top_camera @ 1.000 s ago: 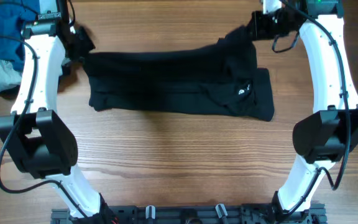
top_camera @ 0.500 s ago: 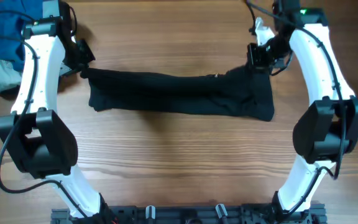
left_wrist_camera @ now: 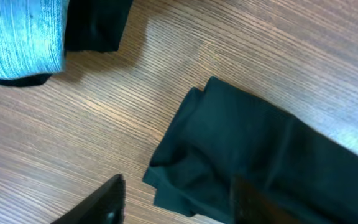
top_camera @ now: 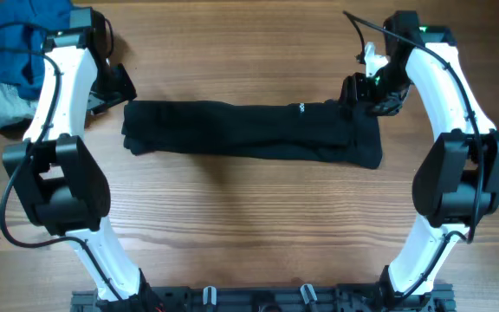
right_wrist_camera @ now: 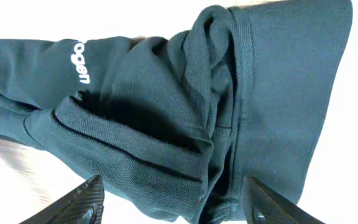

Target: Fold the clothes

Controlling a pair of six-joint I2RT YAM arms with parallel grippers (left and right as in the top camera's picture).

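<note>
A dark garment [top_camera: 249, 130] lies on the wooden table, folded into a long narrow strip running left to right. My left gripper [top_camera: 115, 91] hovers at the strip's left end with its jaws open; in the left wrist view the garment's corner [left_wrist_camera: 260, 149] lies under the left gripper [left_wrist_camera: 179, 202], not held. My right gripper [top_camera: 359, 94] is over the strip's right end, also open. The right wrist view shows bunched folds of the garment [right_wrist_camera: 185, 93] with white lettering [right_wrist_camera: 79, 62] below the wide-apart right gripper [right_wrist_camera: 176, 202].
A heap of other clothes [top_camera: 7, 61], blue and light grey, sits at the table's far left corner, close behind the left arm. In the left wrist view, a light blue knit [left_wrist_camera: 20, 37] and a dark piece [left_wrist_camera: 98, 25] lie there.
Both grippers went from shut to open and let go of the garment. Its upper flap came down toward the front, leaving a narrower strip. The right gripper moved down to the strip's end.
</note>
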